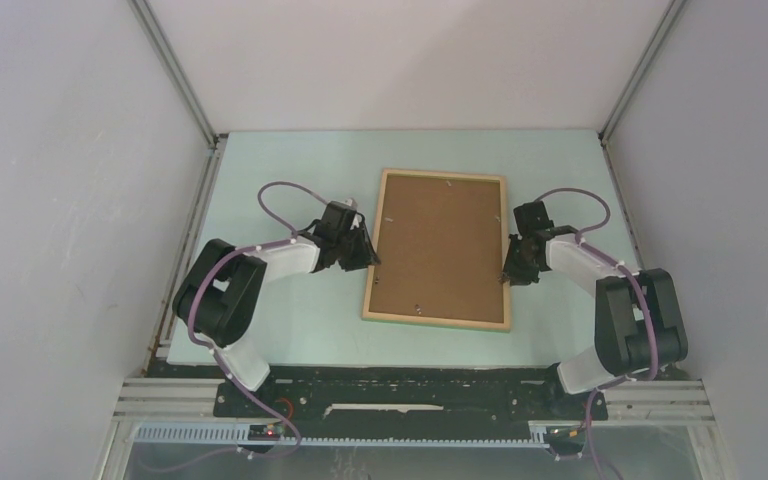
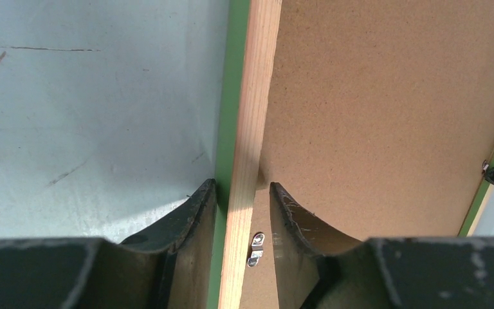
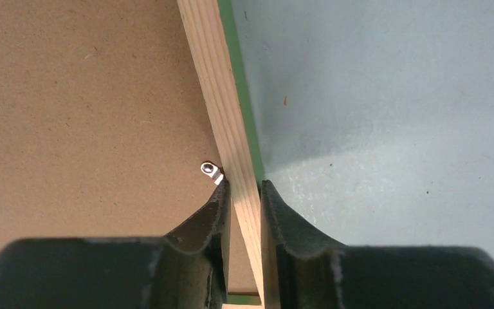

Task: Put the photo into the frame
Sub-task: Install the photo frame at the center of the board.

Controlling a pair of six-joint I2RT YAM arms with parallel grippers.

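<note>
1. Apparently the step is gripping the frame [image 1: 438, 322] by both long rails. Close evenly, seat each rail deep between the fingers [image 3: 206, 225], and avoid the small metal clips [image 2: 256, 248] before any lift.
2. From bases at the near edge, the left arm [image 1: 222, 300] and right arm [image 1: 640, 320] bend inward, elbows out, wrists low.
3. The left gripper [image 1: 368, 252] straddles the left rail, jaws apart, its inner finger just off the wood. The right gripper [image 1: 510, 265] pinches the right rail.
4. The frame lies flat in the middle of the table [image 1: 300, 320], brown backing board [image 1: 443, 245] up. The photo shows nowhere, so I cannot tell whether it sits beneath the board.
</note>
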